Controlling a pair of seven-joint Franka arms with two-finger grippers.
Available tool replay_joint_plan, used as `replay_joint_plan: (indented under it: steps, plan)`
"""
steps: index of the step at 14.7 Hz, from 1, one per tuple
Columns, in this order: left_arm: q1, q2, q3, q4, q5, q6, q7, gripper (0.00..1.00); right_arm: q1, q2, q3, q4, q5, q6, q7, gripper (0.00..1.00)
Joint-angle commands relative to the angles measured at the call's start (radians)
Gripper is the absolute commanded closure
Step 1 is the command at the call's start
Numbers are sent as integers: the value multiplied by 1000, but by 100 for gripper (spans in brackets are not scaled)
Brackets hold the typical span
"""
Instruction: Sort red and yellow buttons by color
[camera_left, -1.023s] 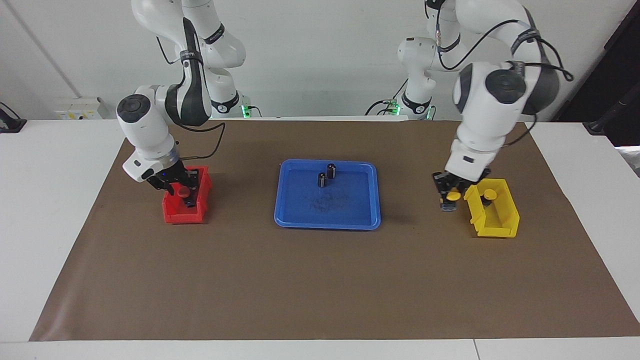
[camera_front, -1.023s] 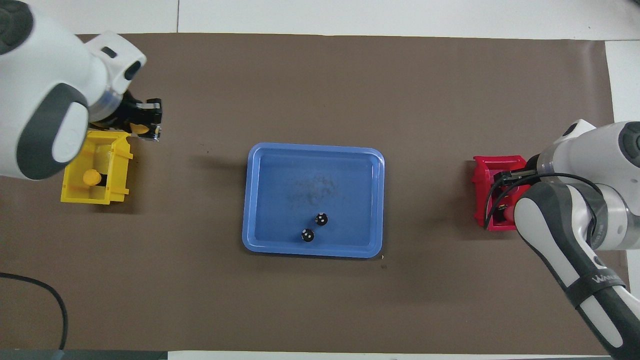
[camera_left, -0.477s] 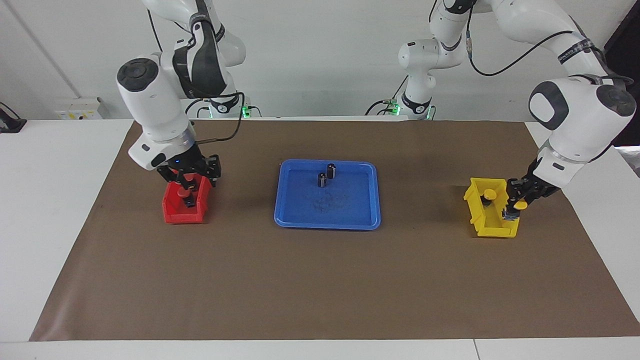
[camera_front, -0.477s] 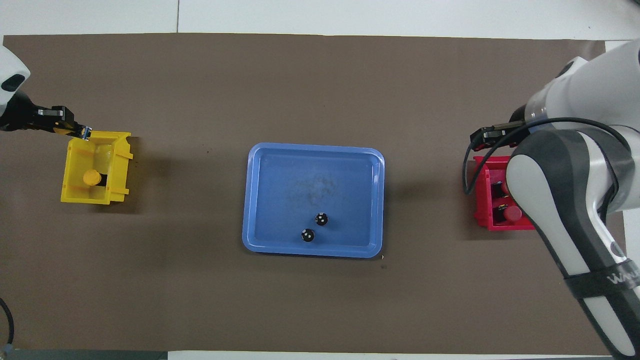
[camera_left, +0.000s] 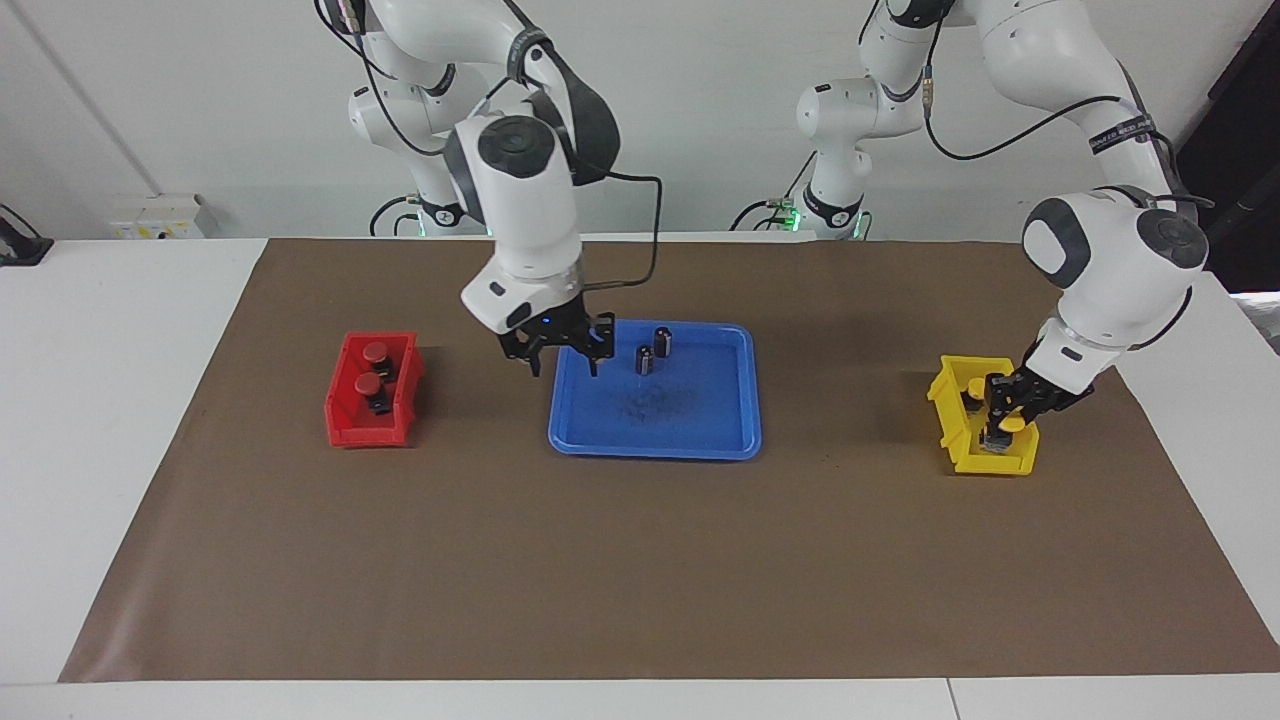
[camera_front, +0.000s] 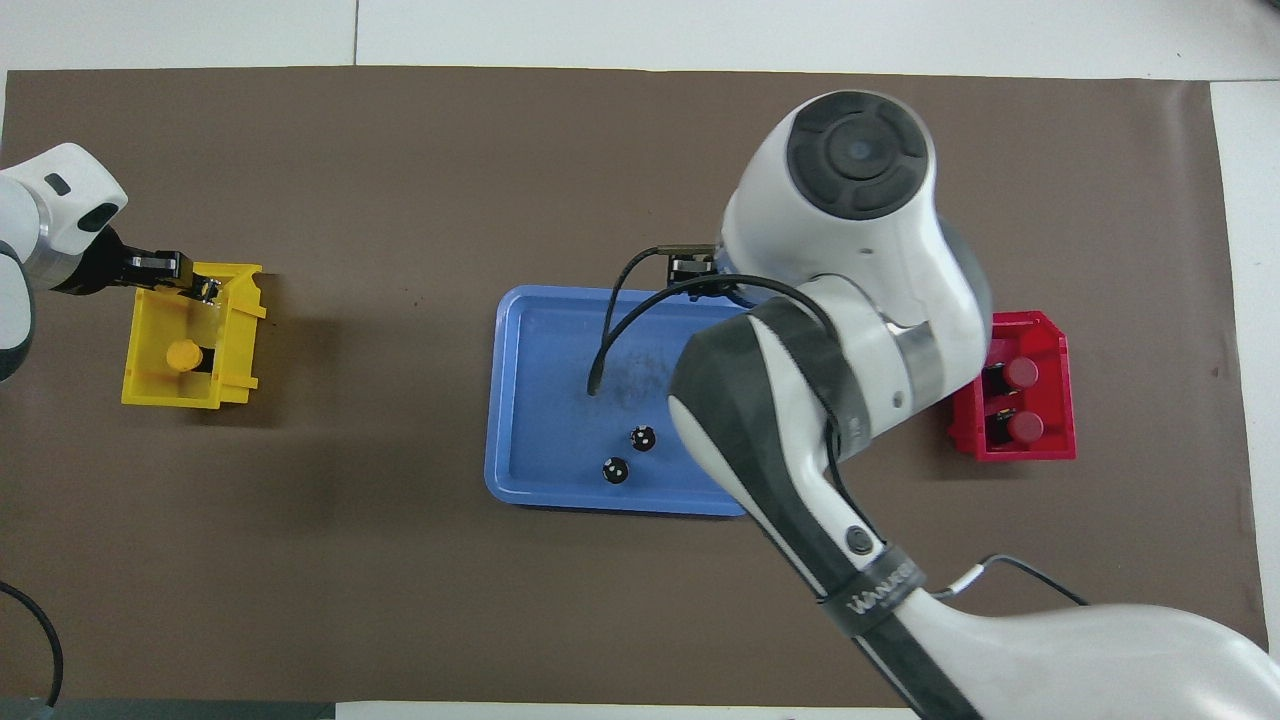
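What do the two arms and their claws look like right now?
Both arms have glossy white shells with dark grey round joint caps and black cables looped alongside. A dark band near the wrist carries white lettering. The right claw and left claw are black with slim fingers.

Both arms wear glossy white shells, rounded at each joint, with dark grey circular caps on the joint ends and grey-black panels along some links; thin black cables loop loosely outside the forearms down toward the wrists; a black band with pale lettering, too small to read, circles one link of each arm; green lights glow at both bases; the hands are black.
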Motion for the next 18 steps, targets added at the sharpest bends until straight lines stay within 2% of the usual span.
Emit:
replay_joint_plan:
  steps: [1, 5, 8, 9, 10, 13, 16, 18]
  plan:
    - [18, 12, -8, -33, -10, 64, 62, 99, 66, 95, -4, 42, -49, 65, 89, 21]
    - [41, 19, -8, -48, -10, 81, 87, 99, 57, 107, -5, 38, -53, 71, 92, 21]
    - [41, 14, -8, -111, -10, 158, 86, 99, 43, 104, -10, 31, -56, 61, 90, 13]
    - [40, 14, -8, -113, -10, 156, 84, 99, 39, 101, -13, 33, -77, 55, 89, 5]
    - [34, 14, -8, -113, -10, 156, 81, 99, 19, 83, -16, 31, -94, 38, 84, 0]
    - [32, 12, -10, -113, -15, 155, 80, 99, -113, -37, -13, 31, -85, -60, 54, 0]
    - [30, 12, -10, -111, -24, 150, 81, 99, -240, -146, -12, 30, -76, -221, -115, 0]
    - [30, 12, -10, -111, -24, 149, 81, 99, -334, -203, -12, 30, -21, -296, -215, 0]
